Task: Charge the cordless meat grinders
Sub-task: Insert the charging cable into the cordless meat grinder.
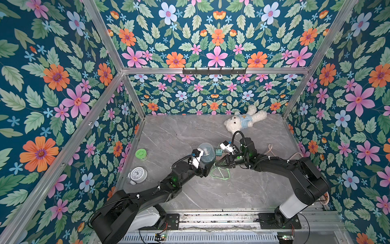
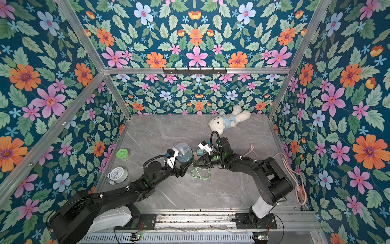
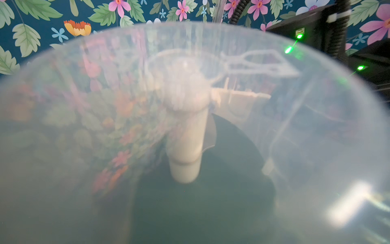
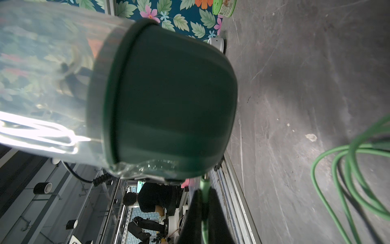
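The cordless meat grinder (image 1: 206, 155) has a clear bluish dome over a dark teal base and sits mid-table in both top views. My left gripper (image 1: 207, 167) is closed around its lower part. In the left wrist view the dome (image 3: 190, 126) fills the picture and hides the jaws, and a pale shaft shows inside. My right gripper (image 4: 203, 200) is shut on the plug end of a green cable (image 4: 348, 164). The plug's metal tip is at the lower edge of the grinder's base (image 4: 168, 95). The rest of the cable lies coiled on the table (image 1: 220, 174).
A small teal plug adapter (image 1: 218, 151) stands just to the right of the grinder. A bright green jar (image 1: 141, 154) and a white alarm clock (image 1: 138, 175) sit by the left wall. A teddy bear (image 1: 244, 121) lies at the back. A pink cable (image 2: 295, 169) runs along the right wall.
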Available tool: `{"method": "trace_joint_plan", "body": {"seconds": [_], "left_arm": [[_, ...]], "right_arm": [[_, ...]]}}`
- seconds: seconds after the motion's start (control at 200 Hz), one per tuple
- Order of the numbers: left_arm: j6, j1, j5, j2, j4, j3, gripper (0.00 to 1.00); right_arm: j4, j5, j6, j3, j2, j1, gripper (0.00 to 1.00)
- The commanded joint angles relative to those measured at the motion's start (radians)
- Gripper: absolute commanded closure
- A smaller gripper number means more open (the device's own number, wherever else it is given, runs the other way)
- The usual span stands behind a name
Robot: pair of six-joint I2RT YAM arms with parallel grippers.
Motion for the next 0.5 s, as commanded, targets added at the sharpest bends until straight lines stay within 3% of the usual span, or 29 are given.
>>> {"method": "trace_joint_plan", "body": {"seconds": [0.0, 0.19, 0.495], "left_arm": [[-0.016, -0.026, 0.299, 0.013, -0.028, 0.017, 0.41], [-0.015, -0.026, 0.343, 0.028, -0.065, 0.034, 0.42], [-0.023, -0.026, 0.32, 0.014, -0.074, 0.033, 0.41]], "right_arm": [[0.142, 0.156, -0.046, 0.032, -0.015, 0.001, 1.0], [0.098, 0.181, -0.091, 0.047, -0.03, 0.002, 1.0], [0.303, 0.141, -0.02, 0.0, -0.021, 0.002, 1.0]]}}
